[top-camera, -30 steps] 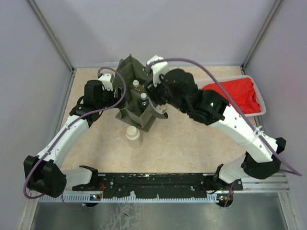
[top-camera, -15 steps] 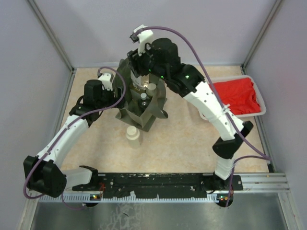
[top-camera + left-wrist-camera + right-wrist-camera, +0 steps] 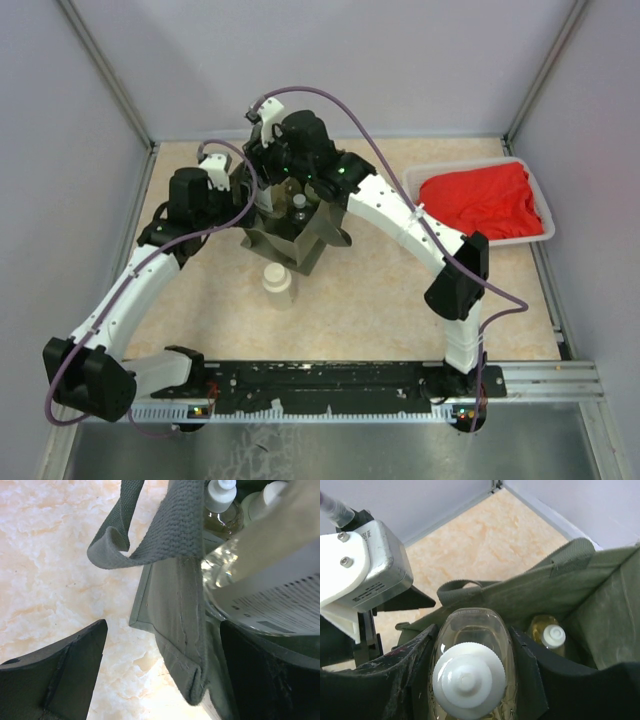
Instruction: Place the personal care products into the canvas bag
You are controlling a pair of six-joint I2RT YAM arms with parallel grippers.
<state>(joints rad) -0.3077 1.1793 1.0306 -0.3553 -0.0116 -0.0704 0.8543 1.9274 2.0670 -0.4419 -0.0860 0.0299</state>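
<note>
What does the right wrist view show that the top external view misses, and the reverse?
Only the right wrist view: the right tool shut on a clear bottle with a ribbed white cap. Only the top external view: a beige bottle standing on the table, and the red cloth in the white tray. Both: the canvas bag with a small bottle inside.

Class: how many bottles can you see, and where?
5. One bottle stands on the table beside the canvas bag, one is in the right gripper over it, three sit inside; others may be hidden.
</note>
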